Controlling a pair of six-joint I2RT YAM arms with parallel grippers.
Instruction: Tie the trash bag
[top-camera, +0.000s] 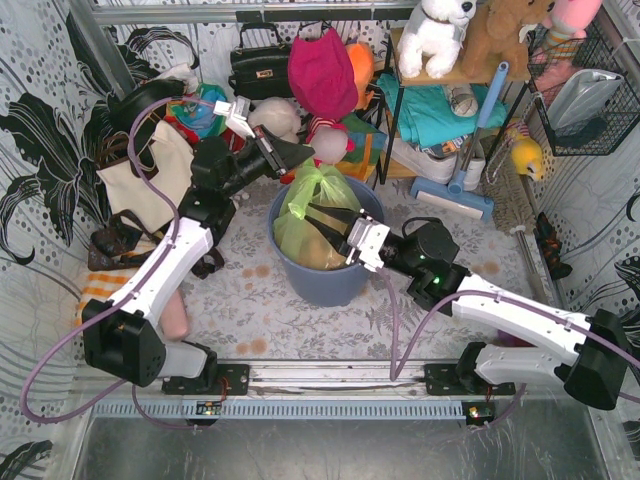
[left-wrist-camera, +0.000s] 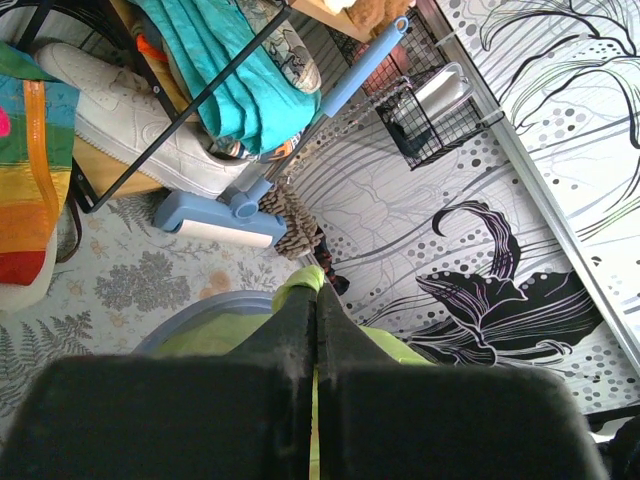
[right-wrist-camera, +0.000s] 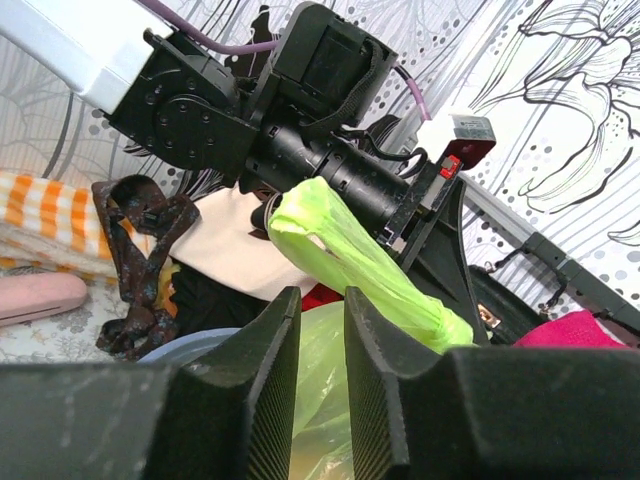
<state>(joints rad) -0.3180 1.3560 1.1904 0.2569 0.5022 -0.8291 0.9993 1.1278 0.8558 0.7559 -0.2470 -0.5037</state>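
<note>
On the fern-printed table (top-camera: 250, 300), midway between near and far edges, the trash bag (top-camera: 295, 230) is kept upright in the blue-grey bin (top-camera: 330, 285). Its near-right side is met by the right gripper (top-camera: 325, 222), jaws narrowly parted; whether film is pinched cannot be told. Beyond, a twisted ear is clamped in the left gripper (top-camera: 298, 157) and held taut, presumably for knotting.

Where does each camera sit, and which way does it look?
Top external: overhead, from behind, looking down on left arm, right arm and trash bag.
Left wrist: on the left arm, facing the blue mop past the left claw.
Right wrist: on the right arm, facing the left arm past the right claw.
Shared: the trash bag.
</note>
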